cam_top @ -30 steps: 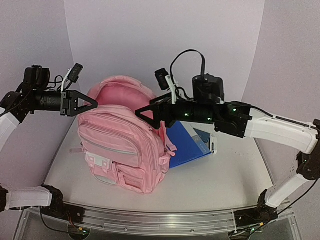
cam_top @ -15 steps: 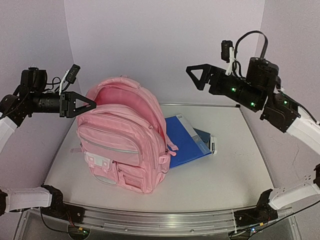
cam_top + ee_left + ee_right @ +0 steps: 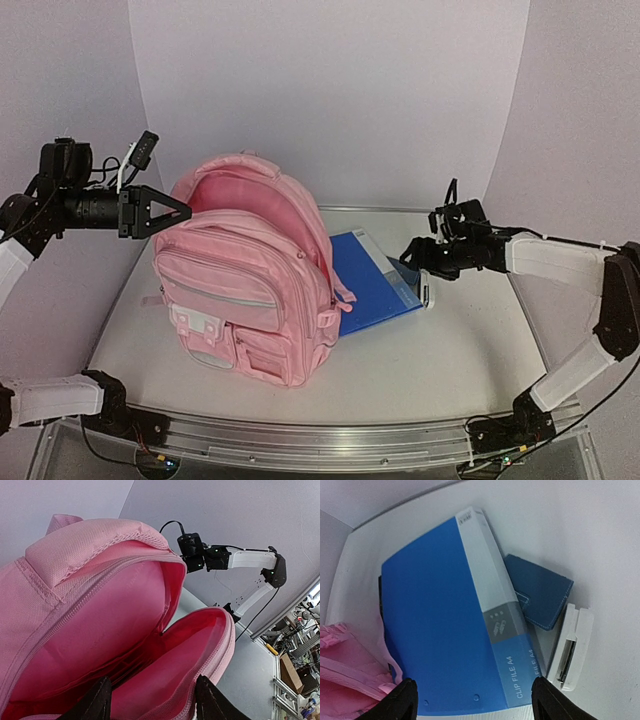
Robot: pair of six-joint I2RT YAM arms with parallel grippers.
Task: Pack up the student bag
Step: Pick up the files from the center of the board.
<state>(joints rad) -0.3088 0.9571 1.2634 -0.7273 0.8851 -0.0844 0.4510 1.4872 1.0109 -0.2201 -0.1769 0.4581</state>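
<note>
Two end effectors, overhead: the left end effector (image 3: 183, 211) hangs level with the upper rim of the student bag (image 3: 245, 290), fingers parted and clamping nothing that shows. The right end effector (image 3: 410, 252) sits low over the right edge of a blue clip file (image 3: 370, 285), released and empty.
Bag's position, overhead: upright on the desk (image 3: 450, 350), left of centre, front pockets towards the near edge. The file lies flat just to its right, its left part hidden by the pink side.
Likely reason: the left one appears posted to steady or guard the opening while the right goes for the first item to pack.
Left wrist view: main compartment unzipped and gaping, pink lining bare as far as can be seen, front panel sagging forward. The spread fingers frame the mouth.
Bag's look: pink woven fabric, several zipped front pockets, white buckle patch, top handle. It looks soft enough to slump, so the mouth probably needs holding wide for a stiff file.
Right wrist view: fingers stand wide apart over the file's near end. Beside its white spine lie a dark blue wallet (image 3: 537, 597) and a white case (image 3: 572, 647), close together; a pink corner of the bag shows lower left.
Progress, judged: nothing visibly packed; picking up the file looks like the step in hand.
</note>
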